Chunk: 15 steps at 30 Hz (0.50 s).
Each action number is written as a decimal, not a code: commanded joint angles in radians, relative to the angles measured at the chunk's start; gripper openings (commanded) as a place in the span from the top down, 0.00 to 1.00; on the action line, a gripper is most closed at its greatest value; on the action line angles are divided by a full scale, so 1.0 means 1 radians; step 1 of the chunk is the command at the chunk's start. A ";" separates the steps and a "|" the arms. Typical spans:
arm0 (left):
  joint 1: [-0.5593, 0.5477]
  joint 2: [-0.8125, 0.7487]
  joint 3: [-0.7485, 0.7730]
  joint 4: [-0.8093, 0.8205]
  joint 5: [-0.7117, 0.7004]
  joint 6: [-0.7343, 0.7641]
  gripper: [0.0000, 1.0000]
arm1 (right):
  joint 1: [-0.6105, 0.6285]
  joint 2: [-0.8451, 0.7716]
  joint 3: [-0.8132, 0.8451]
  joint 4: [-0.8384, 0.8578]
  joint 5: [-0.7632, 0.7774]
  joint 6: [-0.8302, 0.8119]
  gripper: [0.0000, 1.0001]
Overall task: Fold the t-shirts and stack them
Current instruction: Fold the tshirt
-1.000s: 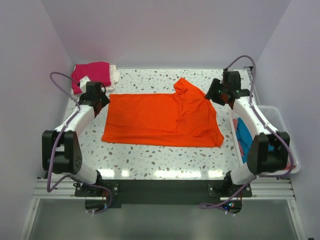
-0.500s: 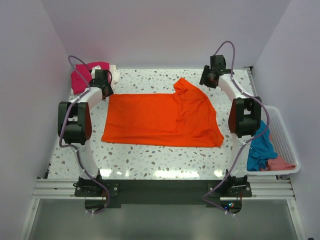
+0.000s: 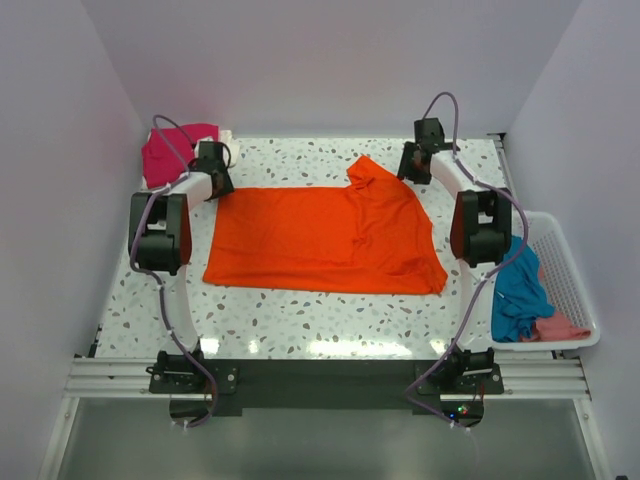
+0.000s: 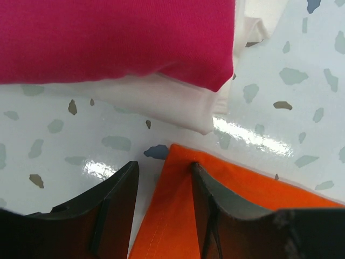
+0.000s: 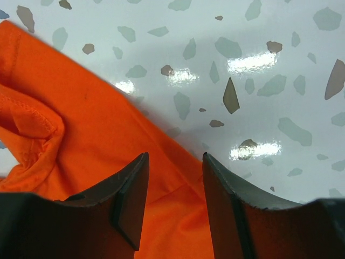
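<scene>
Orange tee [image 3: 320, 240]: soft, light, limp, flat on counter [image 3: 300, 320]. Best grab pts = far corners. L gripper [image 4: 164, 170] & R gripper [image 5: 175, 162] wide apart over them, holding nothing.

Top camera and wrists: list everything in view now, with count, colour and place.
orange t-shirt: 1, bright orange, spread mid-table, far right corner rumpled
magenta t-shirt: 1, magenta, folded, far left corner, on the white one
white t-shirt: 1, white, under the magenta
teal t-shirt: 1, teal, in basket
salmon t-shirt: 1, salmon, in basket
basket: 1, white, right edge
table: 1, speckled white
left gripper: open, at shirt's far left corner
right gripper: open, over shirt's far right edge
</scene>
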 commanded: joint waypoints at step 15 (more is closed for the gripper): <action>-0.002 0.081 0.120 0.021 0.040 0.015 0.64 | -0.002 0.096 0.096 -0.028 0.019 -0.052 0.57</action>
